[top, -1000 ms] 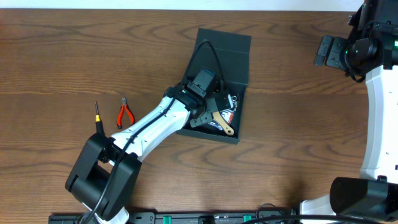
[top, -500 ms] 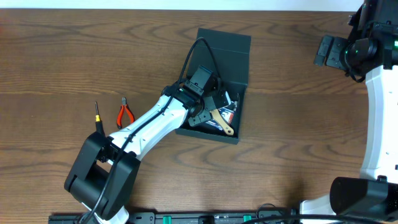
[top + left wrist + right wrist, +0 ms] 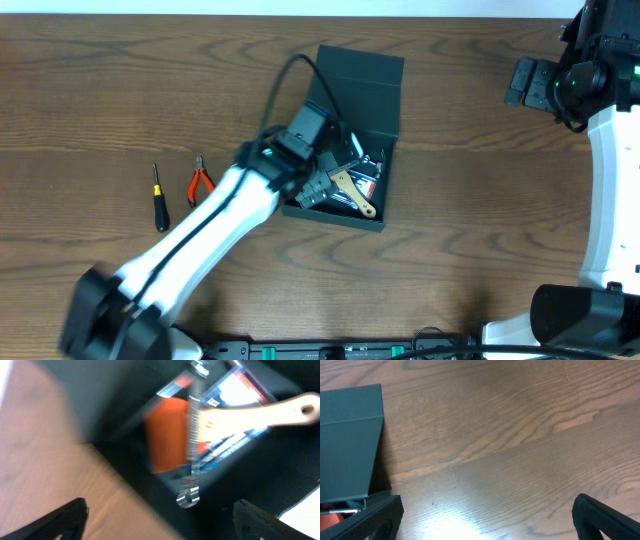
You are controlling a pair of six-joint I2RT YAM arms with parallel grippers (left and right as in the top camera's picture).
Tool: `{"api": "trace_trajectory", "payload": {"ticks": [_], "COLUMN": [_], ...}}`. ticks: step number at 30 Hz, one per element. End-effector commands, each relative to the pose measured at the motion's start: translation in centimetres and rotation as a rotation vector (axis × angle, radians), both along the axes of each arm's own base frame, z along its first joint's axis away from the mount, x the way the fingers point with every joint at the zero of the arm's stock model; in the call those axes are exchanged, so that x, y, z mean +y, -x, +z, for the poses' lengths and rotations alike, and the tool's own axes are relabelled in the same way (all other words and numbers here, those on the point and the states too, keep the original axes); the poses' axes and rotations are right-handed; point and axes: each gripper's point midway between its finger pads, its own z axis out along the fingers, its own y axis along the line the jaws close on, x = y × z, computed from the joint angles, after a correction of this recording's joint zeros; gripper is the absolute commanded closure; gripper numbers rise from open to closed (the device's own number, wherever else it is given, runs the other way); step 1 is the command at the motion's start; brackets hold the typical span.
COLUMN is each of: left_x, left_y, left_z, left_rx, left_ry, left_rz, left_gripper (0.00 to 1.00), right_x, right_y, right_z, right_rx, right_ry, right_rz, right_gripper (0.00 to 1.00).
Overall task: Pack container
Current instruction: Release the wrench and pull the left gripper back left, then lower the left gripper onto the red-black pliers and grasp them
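The container [image 3: 368, 120] is a dark teal box in the middle of the table, its flap lid [image 3: 362, 72] folded back. Inside lie a wooden-handled brush [image 3: 356, 196], a steel wrench [image 3: 192, 445], an orange item [image 3: 168, 440] and a printed package [image 3: 235, 405]. My left gripper [image 3: 322, 185] hangs over the box's left edge, open, with nothing between its fingers [image 3: 65, 520]; its wrist view is blurred. My right gripper [image 3: 528, 82] is far off at the back right, open above bare wood. The container's outer wall [image 3: 350, 440] shows at the left of the right wrist view.
Red-handled pliers [image 3: 200, 181] and a black screwdriver [image 3: 158, 197] lie on the wooden table [image 3: 480, 220] left of the box. The left arm [image 3: 200, 235] stretches diagonally from the front left. The right arm's white base [image 3: 610, 200] stands along the right edge.
My left gripper has gone from shut to open over the container and has drawn back to the left with its arm. The right arm has not moved.
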Motion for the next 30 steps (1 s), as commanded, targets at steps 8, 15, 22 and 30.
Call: {"api": "trace_trajectory", "payload": {"ticks": [8,15,22,30], "left_x": [11.4,17.0,17.7,17.5], "left_y": [-0.4,0.1,0.0,0.5], "left_z": [3.2,-1.8,-6.2,-10.5], "left_rx": [0.085,0.271,0.390,0.499], "left_ry": [0.305,0.299,0.216,0.122], "left_rz": [0.935,1.299,1.351,1.369], "left_gripper": [0.01,0.01,0.01,0.01], "right_x": [-0.2,0.0,0.4,0.4], "right_y": [0.0,0.0,-0.1,-0.1], "right_z": [-0.4,-0.4,-0.4,-0.4], "right_rx": [0.011,0.012,0.010,0.010], "right_ry": [-0.003,-0.010,-0.024,-0.024], "right_rz": [0.007,0.017,0.040,0.040], "right_gripper": [0.01,0.01,0.01,0.01]}}
